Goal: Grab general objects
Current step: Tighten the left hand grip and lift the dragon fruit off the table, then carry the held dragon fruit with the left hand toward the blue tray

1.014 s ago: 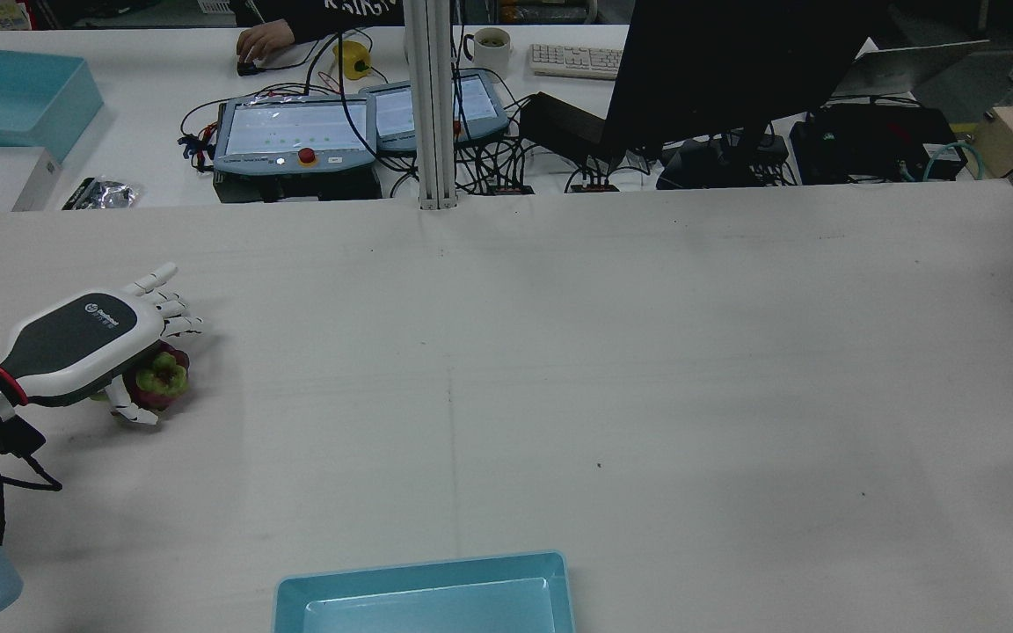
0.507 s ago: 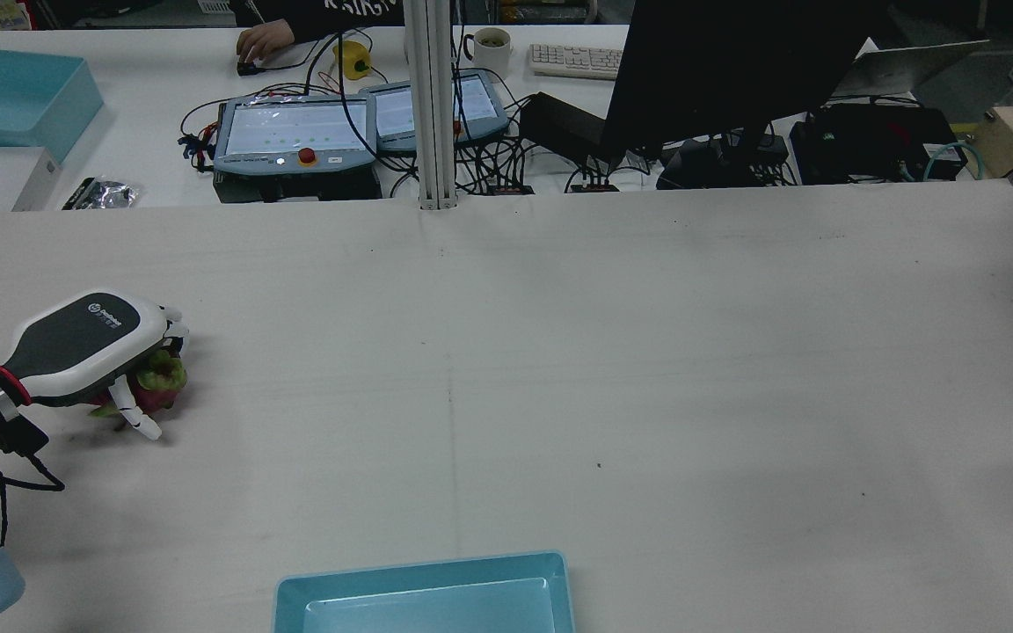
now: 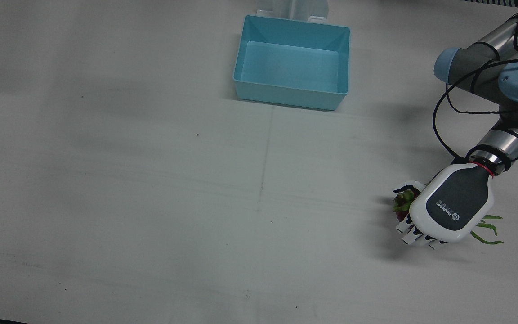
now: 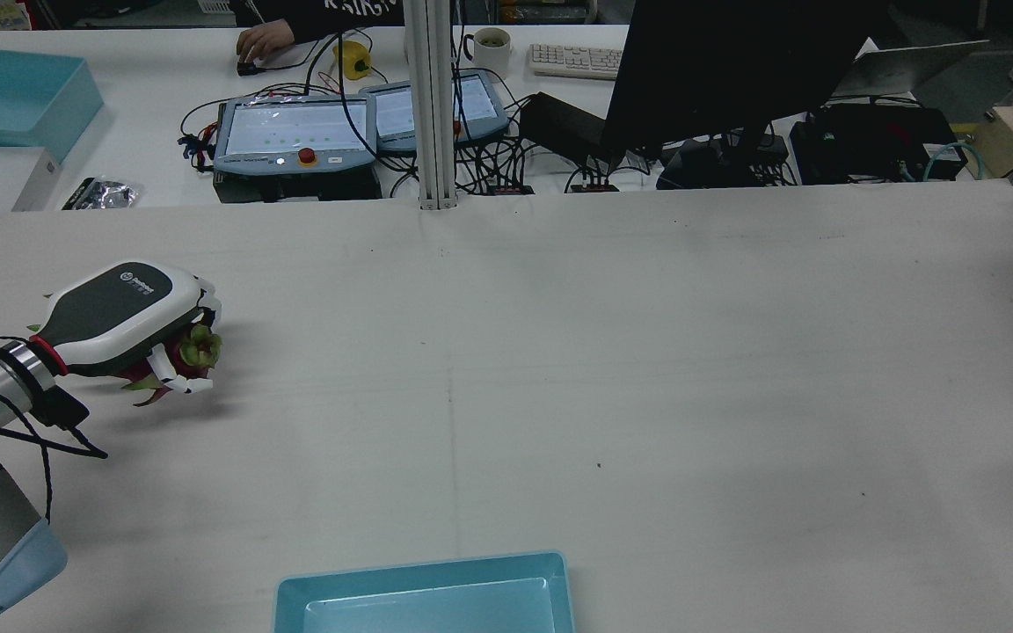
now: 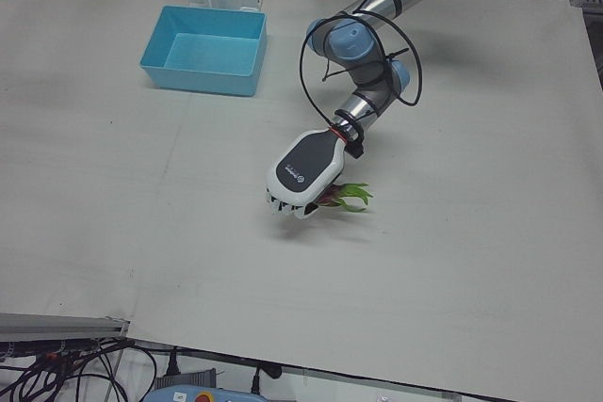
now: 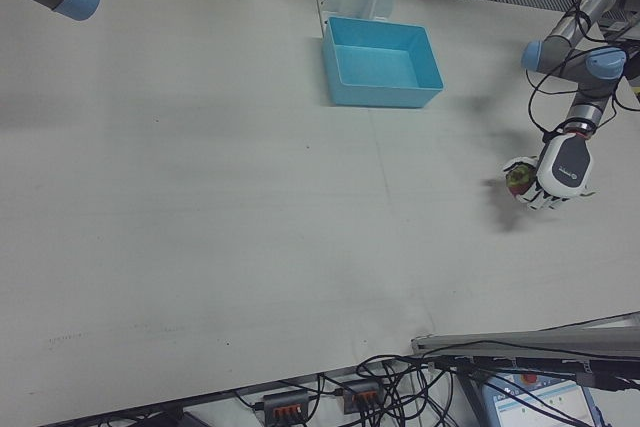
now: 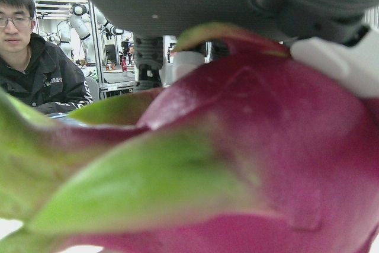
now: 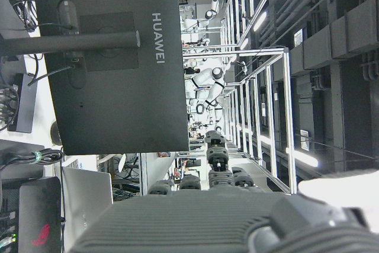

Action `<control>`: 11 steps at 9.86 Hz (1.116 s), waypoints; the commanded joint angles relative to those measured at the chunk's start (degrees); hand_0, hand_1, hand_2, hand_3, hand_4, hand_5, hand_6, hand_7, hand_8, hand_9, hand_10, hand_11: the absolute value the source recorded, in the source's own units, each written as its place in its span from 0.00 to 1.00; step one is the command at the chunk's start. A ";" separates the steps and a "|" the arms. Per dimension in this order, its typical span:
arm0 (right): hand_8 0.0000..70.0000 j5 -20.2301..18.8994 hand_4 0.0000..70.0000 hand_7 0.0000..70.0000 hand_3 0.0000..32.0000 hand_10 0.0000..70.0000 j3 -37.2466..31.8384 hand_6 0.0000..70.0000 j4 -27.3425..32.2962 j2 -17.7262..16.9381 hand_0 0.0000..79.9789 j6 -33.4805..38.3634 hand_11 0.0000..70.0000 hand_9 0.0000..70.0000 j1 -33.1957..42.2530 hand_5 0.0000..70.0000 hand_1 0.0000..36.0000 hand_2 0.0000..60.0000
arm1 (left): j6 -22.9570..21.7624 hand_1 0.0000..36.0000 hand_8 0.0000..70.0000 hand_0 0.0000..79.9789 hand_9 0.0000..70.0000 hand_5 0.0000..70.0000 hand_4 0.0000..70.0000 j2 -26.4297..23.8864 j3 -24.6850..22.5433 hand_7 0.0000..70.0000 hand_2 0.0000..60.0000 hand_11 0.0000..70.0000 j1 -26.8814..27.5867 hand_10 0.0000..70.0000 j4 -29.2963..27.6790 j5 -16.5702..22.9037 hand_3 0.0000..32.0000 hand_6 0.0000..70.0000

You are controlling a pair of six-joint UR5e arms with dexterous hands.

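A magenta dragon fruit (image 3: 404, 201) with green scales is held in my left hand (image 3: 454, 207), whose fingers are curled around it from above. The hand and fruit hang a little above the white table at its left side in the rear view, hand (image 4: 124, 312) over fruit (image 4: 194, 349). Both show in the left-front view, hand (image 5: 303, 171) and fruit (image 5: 344, 197). The fruit fills the left hand view (image 7: 237, 164). Of my right hand the palm's edge (image 8: 195, 223) shows in the right hand view, its fingers beyond it.
An empty blue bin (image 3: 286, 95) stands at the table's middle near the robot's side, also in the rear view (image 4: 423, 571). Pendants, cables, a monitor and a seated person lie beyond the far edge (image 4: 295, 132).
My left hand closed its fingers on the dragon fruit, then lifted it off the table and carried it slightly forward, away from the robot.
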 commanded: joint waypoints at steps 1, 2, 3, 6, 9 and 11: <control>0.00 0.00 0.00 0.00 0.00 0.00 0.00 0.00 0.00 0.02 0.00 -0.05 0.00 0.00 0.00 0.00 0.00 0.00 | -11.99 0.00 1.00 0.39 1.00 1.00 1.00 -8.35 -0.31 1.00 1.00 1.00 0.82 1.00 4.82 3.40 0.00 1.00; 0.00 0.00 0.00 0.00 0.00 0.00 0.00 0.00 0.00 -0.07 0.00 -0.05 0.00 0.00 0.00 0.00 0.00 0.00 | -13.06 0.00 1.00 0.34 1.00 1.00 1.00 -11.68 -0.05 1.00 1.00 1.00 2.13 1.00 7.02 5.68 0.00 1.00; 0.00 0.00 0.00 0.00 0.00 0.00 0.00 0.00 0.00 -0.07 0.00 0.04 0.00 0.00 0.00 0.00 0.00 0.00 | -15.42 0.00 1.00 0.31 1.00 1.00 1.00 -13.63 0.13 1.00 1.00 1.00 2.67 1.00 7.30 8.23 0.00 1.00; 0.00 0.00 0.00 0.00 0.00 0.00 0.00 0.00 0.00 -0.07 0.00 -0.05 0.00 0.00 0.00 0.00 0.00 0.00 | -31.67 0.12 1.00 0.25 1.00 1.00 1.00 -16.63 -0.22 1.00 1.00 1.00 4.95 1.00 4.75 17.46 0.00 1.00; 0.00 0.00 0.00 0.00 0.00 0.00 0.00 0.00 0.00 -0.07 0.00 -0.05 0.00 0.00 0.00 0.00 0.00 0.00 | -43.34 0.33 1.00 0.38 1.00 1.00 1.00 -16.64 -1.27 1.00 1.00 1.00 4.87 1.00 -1.10 27.05 0.00 1.00; 0.00 0.00 0.00 0.00 0.00 0.00 0.00 0.00 0.00 0.02 0.00 -0.05 0.00 0.00 0.00 0.00 0.00 0.00 | -54.78 0.42 1.00 0.47 1.00 1.00 1.00 -16.28 -1.80 1.00 1.00 1.00 5.83 1.00 -9.10 27.76 0.00 1.00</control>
